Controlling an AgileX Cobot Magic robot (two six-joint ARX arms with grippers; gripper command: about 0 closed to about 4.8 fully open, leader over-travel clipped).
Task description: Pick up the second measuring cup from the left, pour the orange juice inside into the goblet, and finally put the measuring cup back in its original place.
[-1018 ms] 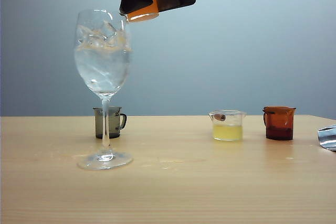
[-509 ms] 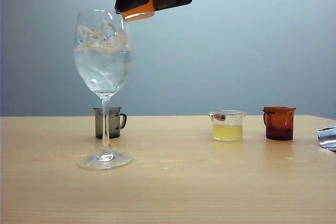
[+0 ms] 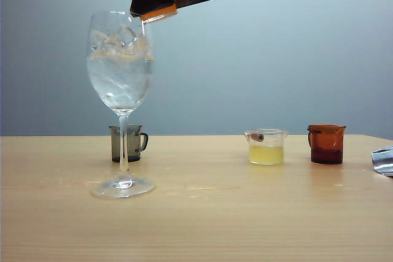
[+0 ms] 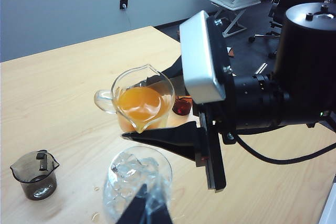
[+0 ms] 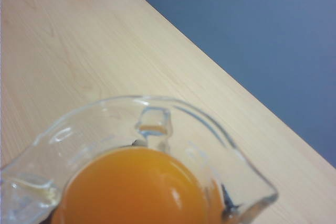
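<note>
From the exterior camera, the right gripper point(image 3: 153, 4) has tipped the second measuring cup point(image 3: 158, 13) further than a moment ago, its lip now dipping just over the rim of the goblet point(image 3: 121, 59), though no stream shows yet. In the left wrist view the cup sits clamped between the right arm's black fingers point(image 4: 173, 137), orange juice point(image 4: 139, 103) pooling at the spout above the ice; the left gripper point(image 4: 147, 211) hangs near the goblet, its fingers shut on nothing. Up close on the right wrist camera, juice fills the tilted cup over the counter point(image 5: 63, 40): the pour looks about to begin.
</note>
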